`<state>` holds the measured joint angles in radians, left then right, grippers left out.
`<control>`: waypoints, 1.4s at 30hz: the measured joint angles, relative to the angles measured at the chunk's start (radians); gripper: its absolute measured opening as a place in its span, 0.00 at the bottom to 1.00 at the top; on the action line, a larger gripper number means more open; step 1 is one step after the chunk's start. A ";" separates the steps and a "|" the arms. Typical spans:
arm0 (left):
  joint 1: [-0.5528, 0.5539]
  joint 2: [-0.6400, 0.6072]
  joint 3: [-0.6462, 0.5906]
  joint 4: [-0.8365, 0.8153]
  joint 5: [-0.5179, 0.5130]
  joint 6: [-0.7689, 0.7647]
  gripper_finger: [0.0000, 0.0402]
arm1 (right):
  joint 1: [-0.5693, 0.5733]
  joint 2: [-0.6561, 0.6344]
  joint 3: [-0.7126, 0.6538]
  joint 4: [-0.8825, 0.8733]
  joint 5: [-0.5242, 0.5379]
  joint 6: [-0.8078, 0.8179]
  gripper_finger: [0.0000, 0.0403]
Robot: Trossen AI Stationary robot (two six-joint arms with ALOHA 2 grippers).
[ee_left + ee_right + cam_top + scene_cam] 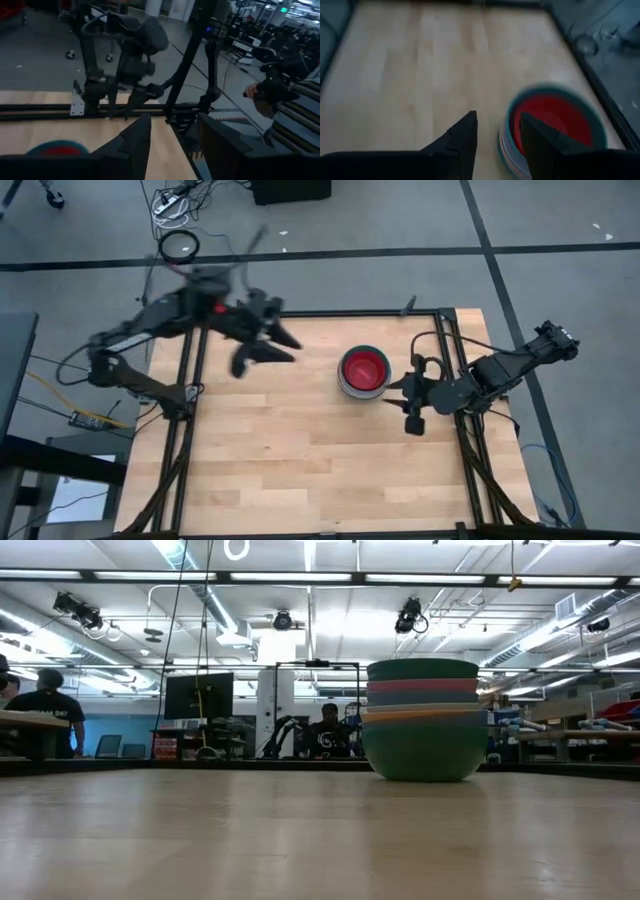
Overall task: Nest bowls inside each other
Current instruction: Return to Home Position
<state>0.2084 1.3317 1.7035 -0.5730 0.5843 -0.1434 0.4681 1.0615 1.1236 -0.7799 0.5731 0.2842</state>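
Note:
The bowls stand nested in one stack (363, 370) right of the table's middle, resting on the wood by the lowest teal bowl (423, 755). A red bowl (551, 120) is the innermost; orange, blue, pink and green rims show from the side in the low view. My left gripper (288, 347) is raised above the table's far left part, open and empty, with the stack off to its right (57, 148). My right gripper (398, 387) is just right of the stack, open, its fingers (462, 137) tilted down toward the stack's near rim, touching nothing.
Bare wood (290, 460) spreads over the table's near half and left side. A black frame rail (455, 360) runs along the right edge beside my right arm. People sit at desks (40, 710) in the room beyond the table's far edge.

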 joint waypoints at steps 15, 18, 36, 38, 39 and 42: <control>-0.093 -0.376 -0.293 0.150 0.123 0.170 0.42 | -0.523 -0.002 0.096 0.692 -0.944 -0.381 0.33; -0.093 -0.490 -0.471 0.292 0.112 0.124 0.42 | -0.651 0.024 0.104 0.704 -1.169 -0.329 0.33; -0.038 -1.082 -1.008 0.488 -0.017 -0.045 0.42 | -1.021 -0.361 0.057 0.466 -1.420 -0.279 0.33; -0.038 -1.120 -1.050 0.488 -0.043 -0.079 0.42 | -1.004 -0.402 0.002 0.487 -1.422 -0.256 0.33; -0.038 -1.136 -1.078 0.501 -0.045 -0.098 0.42 | -0.992 -0.417 -0.037 0.521 -1.420 -0.240 0.33; -0.038 -1.176 -1.156 0.597 -0.045 -0.119 0.42 | -0.958 -0.453 -0.172 0.684 -1.415 -0.185 0.33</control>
<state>0.1707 0.1557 0.5476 0.0239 0.5392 -0.2625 -0.4896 0.6080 0.9515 -0.0963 -0.8417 0.0987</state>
